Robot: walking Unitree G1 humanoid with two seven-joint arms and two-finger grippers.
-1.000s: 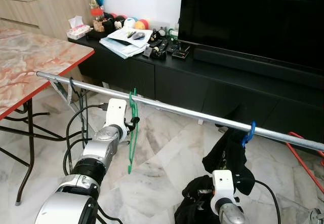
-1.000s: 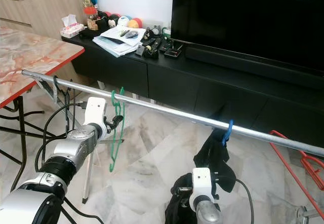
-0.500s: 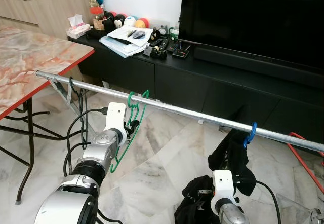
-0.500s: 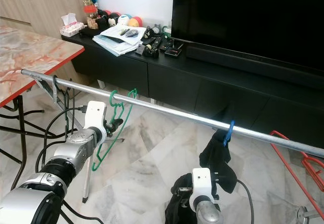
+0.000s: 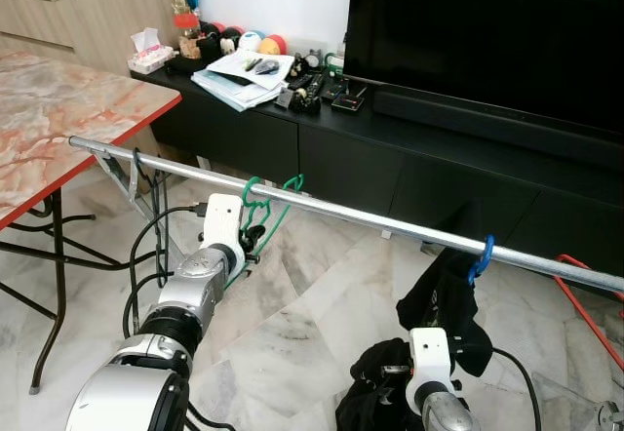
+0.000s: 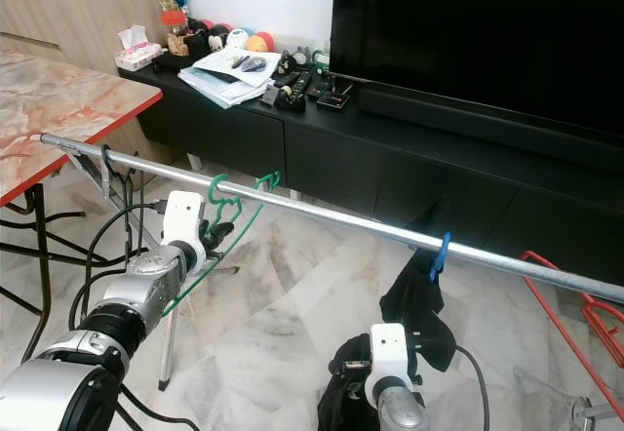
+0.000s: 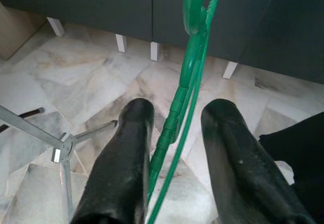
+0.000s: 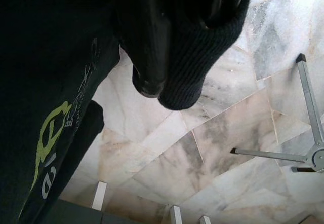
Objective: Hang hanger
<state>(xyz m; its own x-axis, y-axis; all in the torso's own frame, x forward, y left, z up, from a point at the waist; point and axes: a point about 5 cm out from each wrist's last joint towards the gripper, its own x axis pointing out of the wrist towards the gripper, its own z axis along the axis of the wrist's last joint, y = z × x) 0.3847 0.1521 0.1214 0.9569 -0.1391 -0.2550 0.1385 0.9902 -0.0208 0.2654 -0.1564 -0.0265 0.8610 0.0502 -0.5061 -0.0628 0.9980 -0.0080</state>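
Note:
A green hanger [image 5: 273, 213] lies tilted close under the metal rail [image 5: 370, 218], its hook [image 5: 251, 189] curling over the rail. My left gripper [image 5: 252, 241] is open around the hanger's lower part. The left wrist view has the green hanger [image 7: 195, 57] running out between the two black fingers [image 7: 134, 133]. Further right a blue hanger [image 5: 479, 258] hangs on the rail with a black garment [image 5: 444, 304] under it. My right gripper [image 8: 172, 77] is low and wrapped in black cloth, with one finger [image 8: 147, 51] showing.
A marble table with a red edge [image 5: 58, 129] stands at the left. A black TV cabinet [image 5: 253, 143] and a TV [image 5: 487, 31] are behind the rail. The rail's stand leg [image 6: 168, 348] and cables are below my left arm. A red hanger [image 5: 585, 299] lies at the right.
The green hanger has swung from hanging straight down to lying tilted close under the rail, its free end raised. My left gripper stayed nearly still. The right arm has not moved.

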